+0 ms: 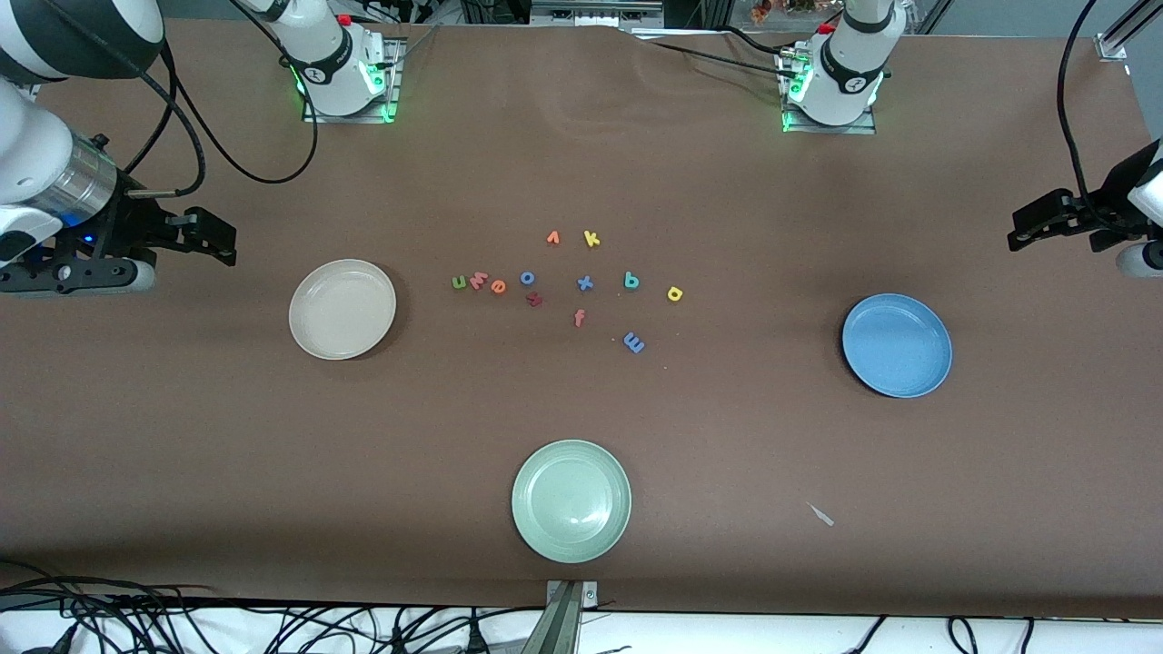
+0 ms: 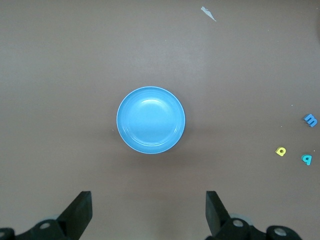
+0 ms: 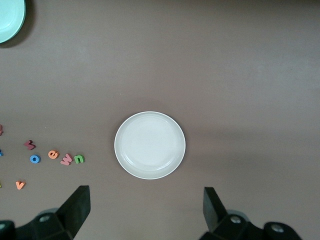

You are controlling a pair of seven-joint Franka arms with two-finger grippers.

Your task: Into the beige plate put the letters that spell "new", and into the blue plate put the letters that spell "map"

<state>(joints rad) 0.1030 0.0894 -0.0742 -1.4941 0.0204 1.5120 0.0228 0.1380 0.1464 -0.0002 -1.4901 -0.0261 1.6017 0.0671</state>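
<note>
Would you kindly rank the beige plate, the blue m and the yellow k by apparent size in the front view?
1. beige plate, by far the largest.
2. blue m and yellow k: both tiny and look about alike, so I would not rank one above the other.

Left tool point(image 2: 147, 212), right tool point(image 3: 145, 210): raised, fingers spread.

The table point(image 1: 581, 436) is covered in plain brown. Three plates sit on it, each one flat colour with no pattern: a cream-beige plate point(image 1: 342, 309), a mid-blue plate point(image 1: 897, 345) and a pale green plate point(image 1: 571, 500). The small letters are bright: green n point(image 1: 459, 282), pinkish-red w point(image 1: 478, 280), orange e point(image 1: 498, 287), blue m point(image 1: 634, 342), yellow a point(image 1: 674, 293), teal p point(image 1: 631, 281).
</note>
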